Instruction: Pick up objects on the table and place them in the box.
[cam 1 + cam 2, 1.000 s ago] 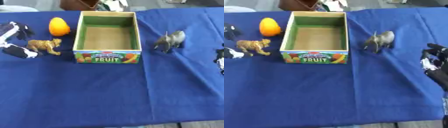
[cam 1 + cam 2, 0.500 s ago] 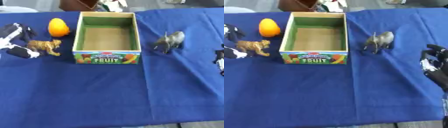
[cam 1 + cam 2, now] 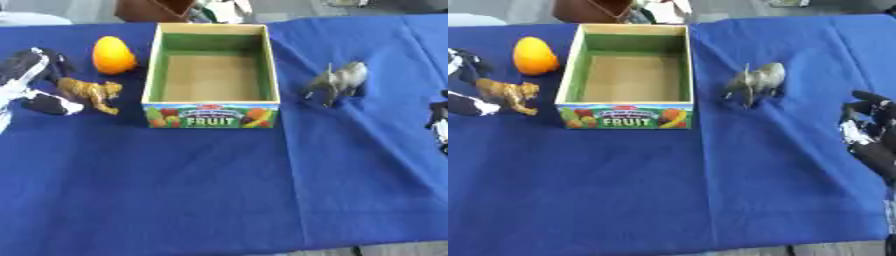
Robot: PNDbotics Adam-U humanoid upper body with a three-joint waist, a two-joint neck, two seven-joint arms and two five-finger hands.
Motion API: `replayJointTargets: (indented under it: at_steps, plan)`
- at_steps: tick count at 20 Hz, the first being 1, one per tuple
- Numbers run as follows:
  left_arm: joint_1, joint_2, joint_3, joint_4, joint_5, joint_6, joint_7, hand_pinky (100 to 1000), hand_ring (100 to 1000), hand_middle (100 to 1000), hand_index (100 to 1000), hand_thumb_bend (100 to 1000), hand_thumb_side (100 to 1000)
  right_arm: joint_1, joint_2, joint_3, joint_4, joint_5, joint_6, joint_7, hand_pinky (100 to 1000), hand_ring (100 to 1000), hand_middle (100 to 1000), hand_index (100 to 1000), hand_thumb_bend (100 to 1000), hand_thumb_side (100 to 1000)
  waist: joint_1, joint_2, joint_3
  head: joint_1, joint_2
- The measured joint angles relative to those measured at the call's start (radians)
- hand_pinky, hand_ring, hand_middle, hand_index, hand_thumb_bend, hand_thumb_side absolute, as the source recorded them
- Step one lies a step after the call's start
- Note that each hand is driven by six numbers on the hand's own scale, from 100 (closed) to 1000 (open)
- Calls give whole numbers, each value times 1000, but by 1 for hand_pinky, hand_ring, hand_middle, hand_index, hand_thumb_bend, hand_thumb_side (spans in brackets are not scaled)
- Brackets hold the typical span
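Left eye view | box (image 3: 211, 115) label "FRUIT" | left robot hand (image 3: 22, 75) unclear | right robot hand (image 3: 872, 135) relaxed

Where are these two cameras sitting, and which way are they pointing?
Left eye view: in the robot's head, looking down at the blue table; the left hand shows at the left edge by the tiger.
Right eye view: beside it, same downward look; the right hand rests at the right edge.
Both share the fruit box, orange and elephant.
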Motion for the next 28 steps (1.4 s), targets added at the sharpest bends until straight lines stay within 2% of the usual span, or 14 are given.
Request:
replayJointTargets:
  at_steps: [11, 17, 21, 28]
  plan:
    - [-12, -9, -12, 1, -71, -22, -1, 663, 581, 558, 707, 656, 269, 0, 0, 0, 0, 0, -1, 2, 592, 796, 603, 813, 100, 270, 7, 1, -6, 0, 0]
    - [-14, -8, -14, -39, -169, -44, -5, 700, 605, 572, 717, 673, 280, 0, 0, 0, 0, 0, 1, 4, 593, 796, 603, 813, 100, 271, 9, 2, -7, 0, 0]
    - [-14, -8, -19, -58, -216, -51, -7, 693, 600, 567, 712, 667, 279, 0, 0, 0, 0, 0, 3, 6, 593, 796, 603, 813, 100, 271, 9, 2, -7, 0, 0]
    - [-15, -8, -24, -58, -229, -59, -21, 668, 568, 524, 674, 645, 274, 0, 0, 0, 0, 0, 2, 6, 593, 796, 603, 814, 100, 272, 9, 2, -7, 0, 0]
